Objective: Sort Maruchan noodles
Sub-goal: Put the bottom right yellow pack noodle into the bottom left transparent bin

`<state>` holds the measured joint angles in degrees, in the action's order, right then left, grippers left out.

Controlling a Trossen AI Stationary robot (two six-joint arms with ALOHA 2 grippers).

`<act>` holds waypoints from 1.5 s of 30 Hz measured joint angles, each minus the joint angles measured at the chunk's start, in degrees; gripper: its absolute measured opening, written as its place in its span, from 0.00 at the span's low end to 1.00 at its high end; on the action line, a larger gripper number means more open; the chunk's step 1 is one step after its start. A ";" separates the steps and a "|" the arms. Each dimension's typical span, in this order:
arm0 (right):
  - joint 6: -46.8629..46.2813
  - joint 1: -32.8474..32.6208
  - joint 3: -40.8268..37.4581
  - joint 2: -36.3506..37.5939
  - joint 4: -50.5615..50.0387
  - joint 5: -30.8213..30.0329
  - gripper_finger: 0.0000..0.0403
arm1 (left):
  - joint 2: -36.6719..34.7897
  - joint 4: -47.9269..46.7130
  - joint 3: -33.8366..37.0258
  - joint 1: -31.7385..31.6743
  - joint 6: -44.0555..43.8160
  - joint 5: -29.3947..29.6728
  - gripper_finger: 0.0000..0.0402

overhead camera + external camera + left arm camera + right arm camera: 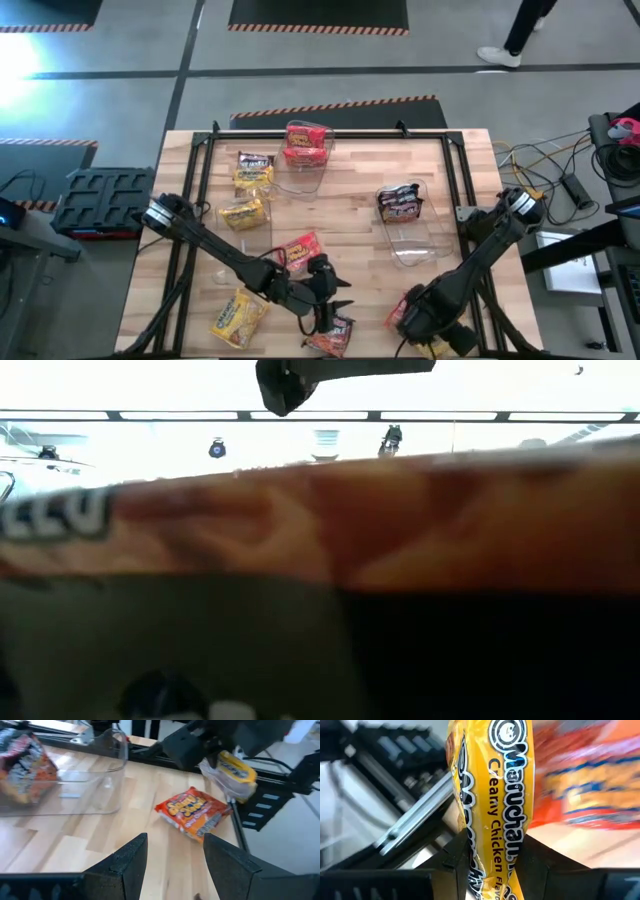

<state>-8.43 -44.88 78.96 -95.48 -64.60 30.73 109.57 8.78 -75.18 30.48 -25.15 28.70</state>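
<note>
My right gripper [432,340] is at the table's near edge, right of centre, shut on a yellow Maruchan packet [495,795] that also shows in the left wrist view [234,770]. A red-orange packet [192,812] lies flat on the wood beside it [400,312]. My left gripper [175,855] is open and hovers near the near edge at mid-table [330,300], facing that red packet. A dark-red packet [335,337] lies just below it. Other packets lie loose: a yellow one [238,315] and a red one [298,252]. My right gripper pinches the yellow packet between its two fingers [452,865], with the packet standing edge-on in the gap [490,860]. Its yellow body rises out beyond the fingers. In the left wrist view it is lifted clear of the table.
Clear bins stand on the table: one with red packets [305,150] at the far edge, one with dark packets [403,205] on the right, yellow packets [250,190] at the left. A packet [320,560] close to the camera fills the low view. A person's leg [520,30] shows beyond the table.
</note>
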 joint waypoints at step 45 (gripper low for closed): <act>12.61 16.46 5.16 2.05 1.03 -44.01 0.29 | -5.59 -17.68 -1.99 1.63 6.39 8.23 0.44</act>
<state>4.19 -28.42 84.12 -93.43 -63.57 -13.27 103.98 -8.90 -77.17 32.12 -18.75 36.93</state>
